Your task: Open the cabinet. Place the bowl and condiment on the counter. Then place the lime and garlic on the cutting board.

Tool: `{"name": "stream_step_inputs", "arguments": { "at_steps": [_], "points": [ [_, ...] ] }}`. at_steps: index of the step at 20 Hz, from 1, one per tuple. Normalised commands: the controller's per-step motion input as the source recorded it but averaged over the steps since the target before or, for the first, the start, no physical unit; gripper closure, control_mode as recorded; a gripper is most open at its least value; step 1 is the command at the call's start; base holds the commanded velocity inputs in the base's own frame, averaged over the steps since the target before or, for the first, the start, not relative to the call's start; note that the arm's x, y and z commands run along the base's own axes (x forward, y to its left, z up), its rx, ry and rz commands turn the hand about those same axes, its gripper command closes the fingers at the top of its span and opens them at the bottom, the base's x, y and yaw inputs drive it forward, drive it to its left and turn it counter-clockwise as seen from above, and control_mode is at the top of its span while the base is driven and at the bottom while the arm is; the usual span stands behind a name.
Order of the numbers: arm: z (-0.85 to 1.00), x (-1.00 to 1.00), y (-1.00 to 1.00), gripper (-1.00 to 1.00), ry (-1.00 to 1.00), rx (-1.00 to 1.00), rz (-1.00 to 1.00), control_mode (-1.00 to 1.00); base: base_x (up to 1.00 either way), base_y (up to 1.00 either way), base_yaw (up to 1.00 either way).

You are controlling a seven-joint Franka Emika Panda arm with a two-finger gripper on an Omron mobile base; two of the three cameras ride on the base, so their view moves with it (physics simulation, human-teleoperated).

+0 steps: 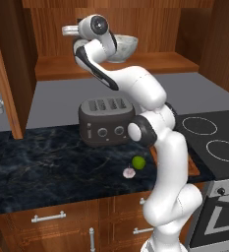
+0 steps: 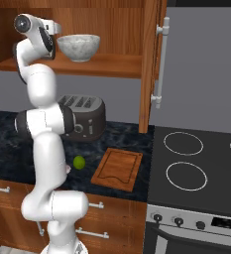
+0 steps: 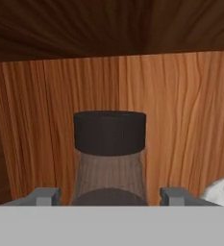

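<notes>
at the front edge of the counter [image 1: 47, 162] lie the garlic [image 1: 129, 173] and the lime [image 1: 138, 162], just beside each other, the lime a little further back; both sit on the dark stone, near the cutting board [image 2: 118, 168] but not on it; the board lies flat between them and the black stovetop [image 2: 201, 163], with nothing on it; in the right base view the lime [image 2: 79, 162] shows just left of the board, with the garlic mostly hidden behind the arm; behind them a dark toaster [image 1: 106, 120] stands on the counter, toward the wall.

above, the cabinet [image 2: 149, 64] is open, its door swung out with the long silver handle [image 2: 160, 62] facing the room; the arm reaches up into it; on the shelf [image 1: 150, 63] the bowl [image 2: 78, 46] stands upright, just beside the hand on its right; in the left base view the bowl [image 1: 128, 47] is partly hidden behind the wrist.

in the hand view the gripper [image 3: 108, 194] has its fingertips [image 3: 45, 196] spread to either side of the bottle [image 3: 109, 158], one on each side of its neck below the dark cap; whether they touch the glass cannot be told; the bottle stands upright before the cabinet's back wall [image 3: 180, 110], and a pale edge of the bowl [image 3: 221, 190] shows at the lower right.
</notes>
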Motion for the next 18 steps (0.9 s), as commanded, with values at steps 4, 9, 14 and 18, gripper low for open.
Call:
{"name": "stream_step_inputs", "arguments": {
  "at_steps": [4,9,14,18],
  "points": [
    [-0.30,-0.05,0.00,1.00,-0.09,0.00,0.00,-1.00,0.00,0.00,0.00],
    [-0.27,-0.45,0.00,1.00,-0.12,0.00,-0.01,-1.00,0.00,0.00,0.00],
    [-0.04,-0.71,0.00,1.00,-0.10,0.01,-0.04,-1.00,0.00,0.00,0.00],
    [0.00,-0.71,0.00,1.00,-0.08,0.04,-0.05,-1.00,0.00,0.00,0.00]
  ]
}}
